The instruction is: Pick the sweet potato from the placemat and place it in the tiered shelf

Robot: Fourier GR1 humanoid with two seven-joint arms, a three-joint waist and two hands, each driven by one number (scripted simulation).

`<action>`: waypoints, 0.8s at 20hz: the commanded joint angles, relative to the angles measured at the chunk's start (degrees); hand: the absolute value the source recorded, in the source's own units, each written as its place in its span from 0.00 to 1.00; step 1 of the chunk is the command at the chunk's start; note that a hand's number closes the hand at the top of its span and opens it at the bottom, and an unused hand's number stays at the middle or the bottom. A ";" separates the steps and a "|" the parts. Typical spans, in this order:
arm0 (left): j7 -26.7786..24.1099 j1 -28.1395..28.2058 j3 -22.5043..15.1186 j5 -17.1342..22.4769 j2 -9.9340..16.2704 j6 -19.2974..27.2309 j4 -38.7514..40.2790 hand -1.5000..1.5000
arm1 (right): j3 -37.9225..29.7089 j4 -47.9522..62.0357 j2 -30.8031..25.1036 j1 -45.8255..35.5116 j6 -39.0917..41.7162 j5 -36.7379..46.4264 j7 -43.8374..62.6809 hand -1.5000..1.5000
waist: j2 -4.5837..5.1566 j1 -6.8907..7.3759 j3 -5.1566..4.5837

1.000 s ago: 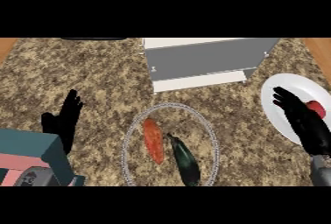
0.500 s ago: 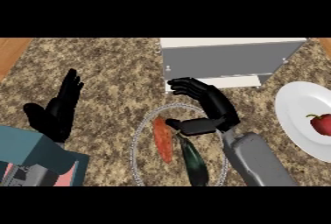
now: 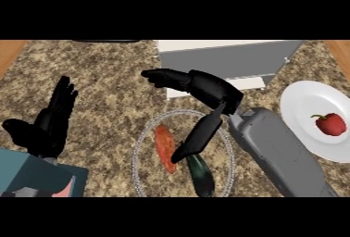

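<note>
An orange-red sweet potato [image 3: 164,148] lies lengthwise on a round, pale-rimmed placemat [image 3: 143,139], with a dark green vegetable [image 3: 201,175] beside it at the lower right. My right hand [image 3: 209,90] hovers open above the mat's upper right. Its fingers point left toward the shelf's front, while its thumb [image 3: 196,139] reaches down and ends just right of the sweet potato. The grey tiered shelf [image 3: 226,60] stands at the back, past the hand. At the left, my left hand [image 3: 49,122] rests open with its fingers up.
A white plate [image 3: 304,111] holding a red bell pepper [image 3: 330,124] sits at the right edge. A teal and pink object [image 3: 34,178] fills the lower left corner. Speckled stone counter [image 3: 109,78] shows between the left hand and the shelf.
My right hand has travelled from the plate at the right to above the placemat, and its thumb now reaches down beside the sweet potato. The left hand has stayed up at the left.
</note>
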 commanded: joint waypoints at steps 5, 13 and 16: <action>1.26 0.92 -0.05 -0.88 -0.71 1.59 -1.95 0.50 | 9.98 -6.64 -6.00 -13.07 7.63 11.52 11.90 0.00 | -0.45 -1.30 -0.08; 2.98 1.97 0.66 -1.68 -0.34 0.85 -3.84 0.50 | 18.12 -6.19 0.27 -15.08 6.65 23.82 22.72 0.00 | 0.08 -1.32 0.01; 4.02 3.19 0.75 -2.86 -0.27 1.45 -6.86 0.50 | 19.02 -3.08 4.64 -15.87 7.12 26.82 25.62 0.00 | 0.11 -1.04 0.02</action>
